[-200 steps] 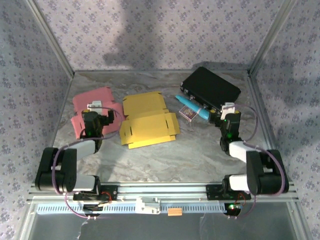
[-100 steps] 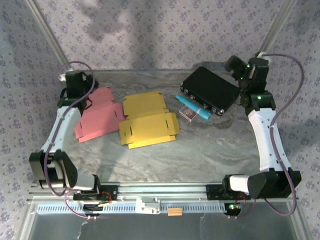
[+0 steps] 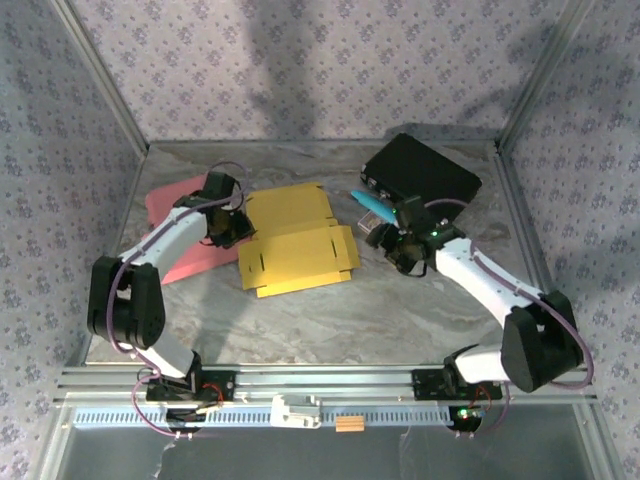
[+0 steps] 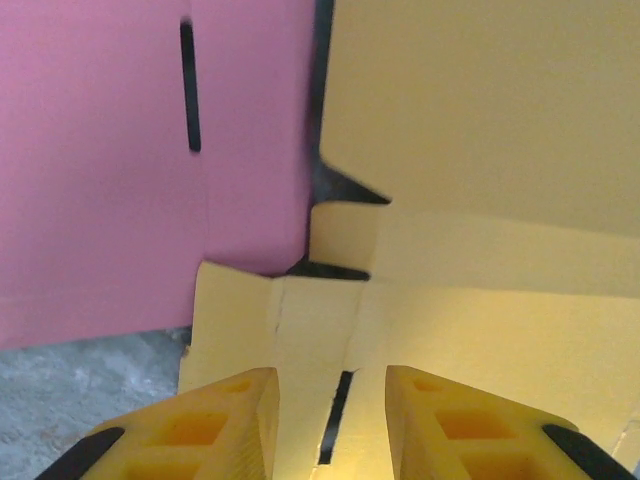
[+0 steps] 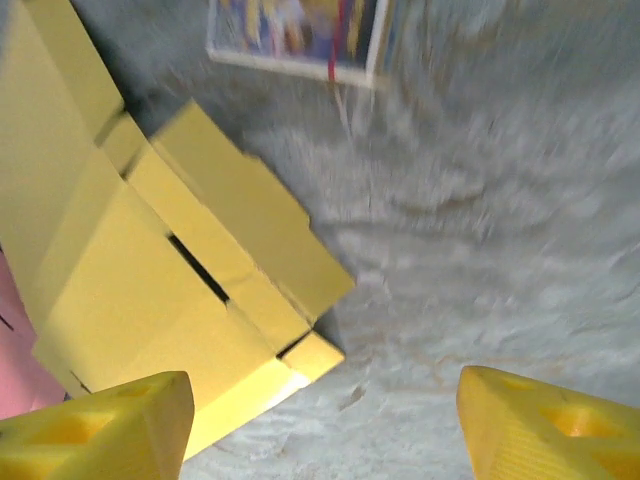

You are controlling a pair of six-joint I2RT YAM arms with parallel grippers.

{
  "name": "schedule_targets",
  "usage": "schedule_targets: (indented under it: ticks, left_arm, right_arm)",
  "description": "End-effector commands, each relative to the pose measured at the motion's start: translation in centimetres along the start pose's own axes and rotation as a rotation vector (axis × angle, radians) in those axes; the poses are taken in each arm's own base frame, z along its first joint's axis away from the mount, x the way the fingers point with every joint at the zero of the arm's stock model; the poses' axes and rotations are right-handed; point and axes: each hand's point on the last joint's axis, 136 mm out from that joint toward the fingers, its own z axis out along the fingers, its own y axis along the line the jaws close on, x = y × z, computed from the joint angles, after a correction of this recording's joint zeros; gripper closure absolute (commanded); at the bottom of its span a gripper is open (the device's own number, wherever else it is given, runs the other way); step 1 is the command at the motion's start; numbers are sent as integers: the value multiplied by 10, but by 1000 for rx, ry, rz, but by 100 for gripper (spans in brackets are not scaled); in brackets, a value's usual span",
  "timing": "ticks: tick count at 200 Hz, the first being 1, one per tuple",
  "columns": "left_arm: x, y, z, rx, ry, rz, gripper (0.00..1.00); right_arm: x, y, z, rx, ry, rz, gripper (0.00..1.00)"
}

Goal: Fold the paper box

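Note:
The paper box [image 3: 297, 243] is a flat yellow cardboard blank lying in the middle of the table. My left gripper [image 3: 237, 230] hovers over its left edge. In the left wrist view the yellow fingers [image 4: 200, 425] stand apart, and between them lie a slot and a crease of the box [image 4: 470, 300]; nothing is pinched in my left gripper [image 4: 330, 425]. My right gripper [image 3: 388, 244] is just off the box's right edge. In the right wrist view my right gripper [image 5: 325, 430] is wide open over bare table, with the box's corner [image 5: 230, 300] ahead, between its fingers.
A pink cardboard blank [image 3: 178, 215] lies left of the yellow one, partly under my left arm, and shows again [image 4: 110, 180] beside it. A black case [image 3: 422, 176], a blue tube [image 3: 372, 204] and a small printed packet [image 3: 374, 231] [image 5: 300, 35] sit at the back right. Patterned walls close in the table.
Both arms swung in from the back corners to the two sides of the yellow box. Both grippers' jaws have narrowed, the left more than the right.

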Motion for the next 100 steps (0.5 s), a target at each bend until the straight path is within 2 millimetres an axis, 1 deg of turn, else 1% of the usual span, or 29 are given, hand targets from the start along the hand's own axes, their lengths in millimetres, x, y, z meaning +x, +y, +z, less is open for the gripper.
schedule_targets:
  ticks: [1,20,31,44,57,77,100]
  left_arm:
    - [15,2,16,5,85,-24,66]
    - [12,-3,25,10,95,-23,68]
    - [8,-6,28,16,93,-22,69]
    - [5,-10,33,19,93,-10,69]
    - [3,-10,40,8,97,-1,71]
    - [5,-8,50,-15,113,10,73]
    - [8,-7,57,-36,117,27,73]
  right_arm:
    - [21,30,20,-127,110,95,29]
    - [30,35,38,-135,152,105,31]
    - [31,40,46,-173,163,125,33]
    - [31,41,54,-194,166,153,35]
    - [32,35,62,-179,170,176,37]
    - [35,32,69,-178,186,198,39]
    - [41,19,78,-156,204,233,40]
